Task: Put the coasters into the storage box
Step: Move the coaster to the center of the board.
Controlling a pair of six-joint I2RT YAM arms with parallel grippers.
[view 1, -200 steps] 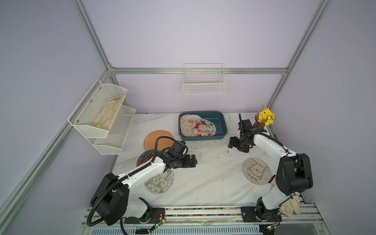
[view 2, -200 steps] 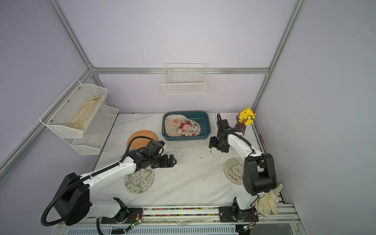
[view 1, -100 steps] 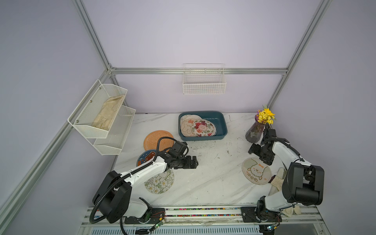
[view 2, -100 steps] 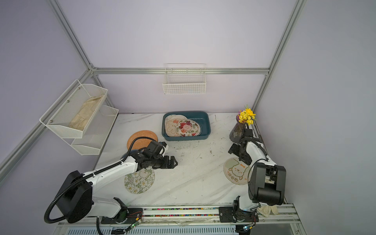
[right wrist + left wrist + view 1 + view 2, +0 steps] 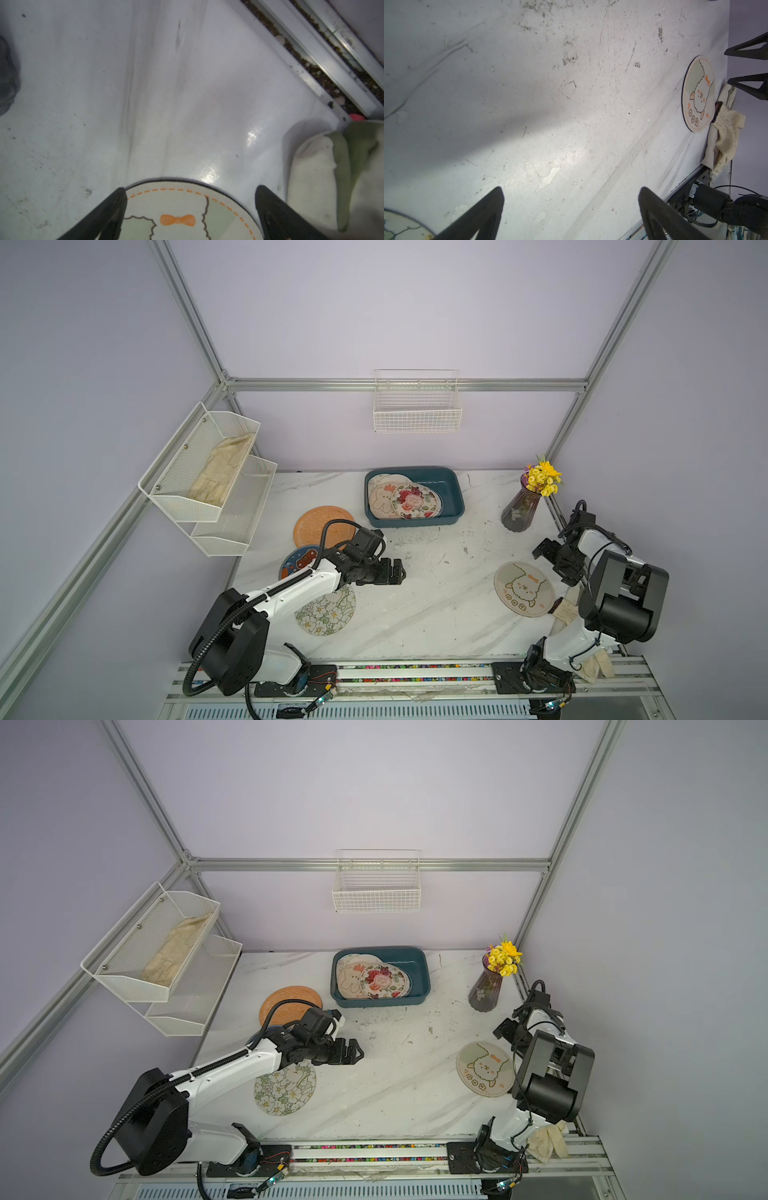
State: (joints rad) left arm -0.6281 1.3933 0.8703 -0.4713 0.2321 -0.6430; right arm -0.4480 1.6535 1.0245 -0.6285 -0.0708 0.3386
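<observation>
Two robot arms reach over a marble table point(image 5: 436, 626) where four round mats lie loose: one plain orange coaster point(image 5: 316, 522), one navy-orange coaster point(image 5: 297, 563), one white-flowered coaster point(image 5: 328, 612) and one lamb coaster point(image 5: 524, 588). At least three more overlap inside the teal storage box point(image 5: 446, 491) at the back, a rose-print coaster point(image 5: 415, 501) uppermost. The left gripper point(image 5: 401, 571), jaws spread and empty, hangs over bare tabletop. The right gripper point(image 5: 190, 190), equally wide and holding nothing, is poised over the lamb coaster's rim. One vase point(image 5: 519, 510) of yellow flowers stands nearby.
</observation>
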